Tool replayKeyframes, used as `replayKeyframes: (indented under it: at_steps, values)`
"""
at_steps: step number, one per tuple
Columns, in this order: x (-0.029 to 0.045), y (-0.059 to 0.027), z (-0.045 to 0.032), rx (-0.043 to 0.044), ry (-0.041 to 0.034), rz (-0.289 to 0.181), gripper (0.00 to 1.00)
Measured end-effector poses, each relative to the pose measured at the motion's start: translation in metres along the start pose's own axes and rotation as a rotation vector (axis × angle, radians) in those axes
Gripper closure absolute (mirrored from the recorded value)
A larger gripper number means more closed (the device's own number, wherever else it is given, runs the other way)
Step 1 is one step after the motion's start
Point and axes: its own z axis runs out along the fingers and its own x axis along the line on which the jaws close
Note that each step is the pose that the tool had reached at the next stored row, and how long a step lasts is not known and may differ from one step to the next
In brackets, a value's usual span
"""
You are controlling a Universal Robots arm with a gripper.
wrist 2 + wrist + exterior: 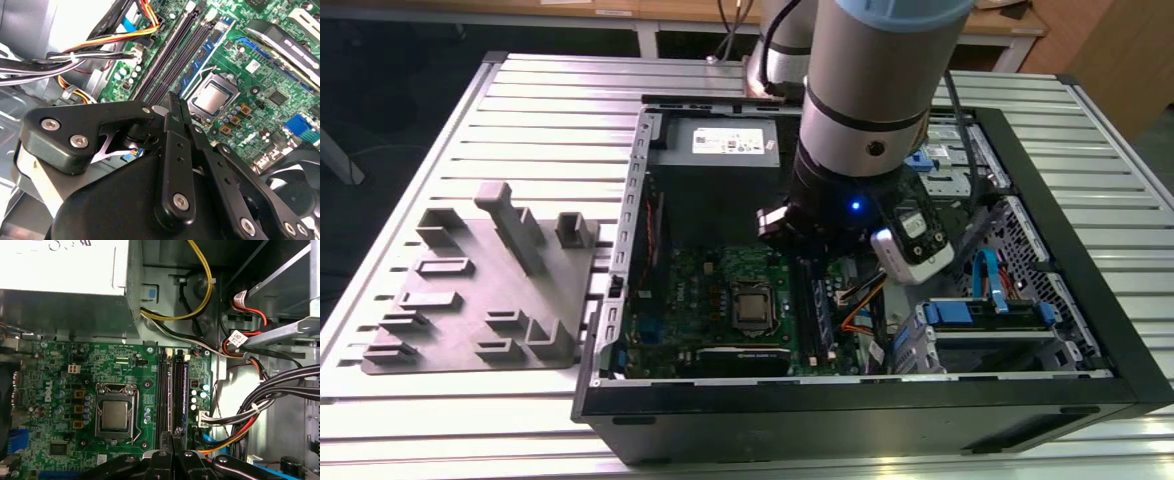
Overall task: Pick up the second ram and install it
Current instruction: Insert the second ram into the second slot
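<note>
My gripper (803, 262) hangs inside the open computer case, low over the green motherboard (707, 290). Its black fingers are shut together, and I see nothing between them in either wrist view. The tips (175, 432) (172, 102) hover at one end of the long black slot rails (163, 390) (170, 55). A dark blue memory stick (185, 390) (210, 52) stands upright in the rail farthest from the processor socket (115, 415). I cannot tell whether this stick is the second ram.
The grey power supply (60, 275) sits at the far end of the case. Bundles of coloured cables (260, 410) run beside the rails. A drive cage with blue parts (987, 310) is on the exterior view's right. A grey fixture (480, 290) lies on the slatted table outside the case.
</note>
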Motion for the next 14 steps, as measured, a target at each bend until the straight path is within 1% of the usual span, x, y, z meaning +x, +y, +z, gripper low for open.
replayKeyframes:
  at_steps: [4, 6, 9, 14]
  values:
    - [-0.0001, -0.0004, 0.0072, 0.0001, 0.0001, 0.000, 0.91]
    - [-0.0003, -0.0007, 0.0096, 0.0000, 0.0000, 0.001, 0.91]
    - [-0.0004, -0.0009, 0.0116, 0.0004, -0.0004, 0.008, 0.91]
    - [-0.0004, -0.0009, 0.0121, 0.0004, -0.0005, 0.008, 0.91]
